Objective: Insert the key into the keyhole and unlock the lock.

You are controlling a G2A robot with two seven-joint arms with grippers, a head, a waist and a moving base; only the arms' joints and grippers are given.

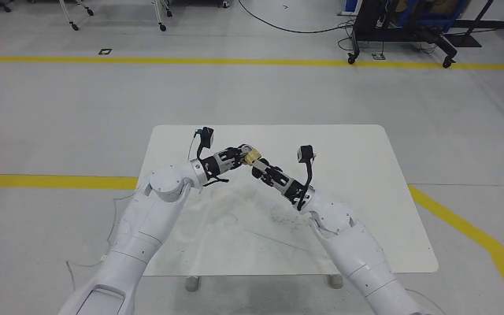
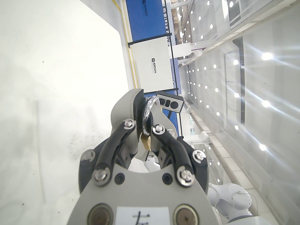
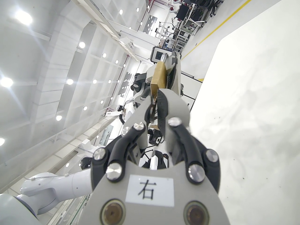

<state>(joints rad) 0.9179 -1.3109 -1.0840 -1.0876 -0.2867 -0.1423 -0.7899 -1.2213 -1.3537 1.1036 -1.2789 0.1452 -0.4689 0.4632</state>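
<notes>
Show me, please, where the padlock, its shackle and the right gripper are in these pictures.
padlock (image 3: 157,77), right wrist view, on the brass body's side.
shackle (image 2: 144,115), left wrist view, on the silver loop's bend.
right gripper (image 3: 156,97), right wrist view, midway between its fingertips.

A white, round-cornered table (image 1: 370,157) stands on the grey floor (image 1: 236,87), small dark specks (image 2: 79,139) dotting its top

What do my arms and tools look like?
Both left arm and right arm have glossy white rounded shells. On left tool and right tool: grey fingers, black linkage bars, silver screws, a white label bearing one black character.
</notes>
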